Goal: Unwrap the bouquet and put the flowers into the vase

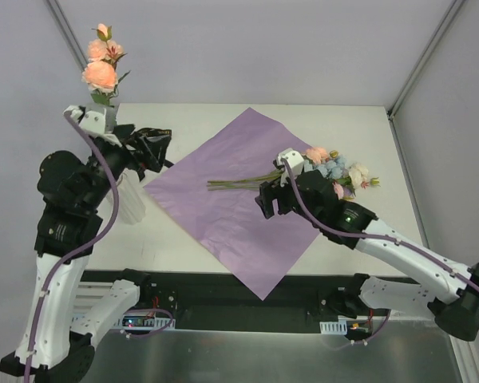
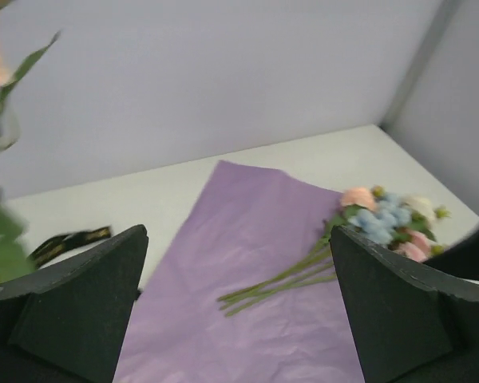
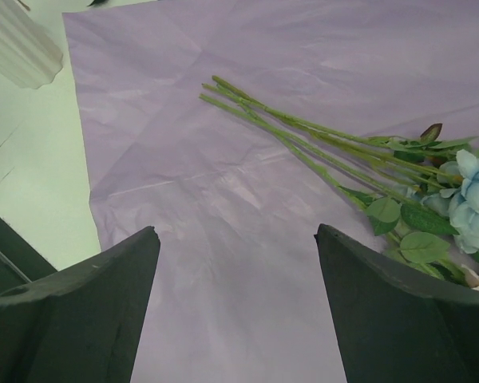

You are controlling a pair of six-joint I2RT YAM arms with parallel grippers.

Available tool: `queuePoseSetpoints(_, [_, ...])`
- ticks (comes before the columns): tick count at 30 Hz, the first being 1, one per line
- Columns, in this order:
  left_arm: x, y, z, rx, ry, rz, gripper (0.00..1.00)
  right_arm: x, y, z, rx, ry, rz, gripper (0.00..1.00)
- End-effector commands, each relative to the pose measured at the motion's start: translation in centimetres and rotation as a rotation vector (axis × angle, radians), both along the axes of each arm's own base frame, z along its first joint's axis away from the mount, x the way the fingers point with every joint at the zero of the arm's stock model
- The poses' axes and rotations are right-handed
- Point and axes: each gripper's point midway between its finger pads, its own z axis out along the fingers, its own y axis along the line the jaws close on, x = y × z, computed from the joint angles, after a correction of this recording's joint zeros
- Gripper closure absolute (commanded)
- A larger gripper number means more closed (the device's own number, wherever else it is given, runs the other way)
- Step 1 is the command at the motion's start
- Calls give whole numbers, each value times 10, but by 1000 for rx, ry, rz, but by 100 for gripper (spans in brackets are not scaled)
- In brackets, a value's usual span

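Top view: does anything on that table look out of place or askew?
The purple paper sheet lies cornerwise, its near corner overhanging the front edge of the table. The loose flowers lie across it, their heads past its right edge.

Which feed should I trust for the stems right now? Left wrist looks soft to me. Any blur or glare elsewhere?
Left wrist: soft all over, the leaves at its left edge a green smear, the flowers on the purple paper fuzzy. Right wrist: sharper, with the stems and paper creases crisp, so use this one. Top external: even light, no glare, only faint shadows.
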Motion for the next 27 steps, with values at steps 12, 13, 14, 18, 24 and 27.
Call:
queuePoseSetpoints(12, [83,-166,-115,-67,546,-702,16,84,-29,-70,452,684,-804,35])
queuePoseSetpoints(13, [88,-167,-128,-45,564,-667,17,89,-35,-76,471,718,-841,37])
queuePoseSetpoints(14, [89,-169,-138,-22,574,-647,18,93,-35,-85,494,754,-891,39])
queuePoseSetpoints(18, [93,-162,-171,5,638,-557,21,117,-37,-99,533,767,-994,54])
queuePoseSetpoints(24, [87,-153,-188,30,656,-522,21,151,-22,-126,560,831,-1071,79])
queuePoseSetpoints(27, [83,-157,-191,29,665,-538,21,169,-10,-135,614,860,-1085,80])
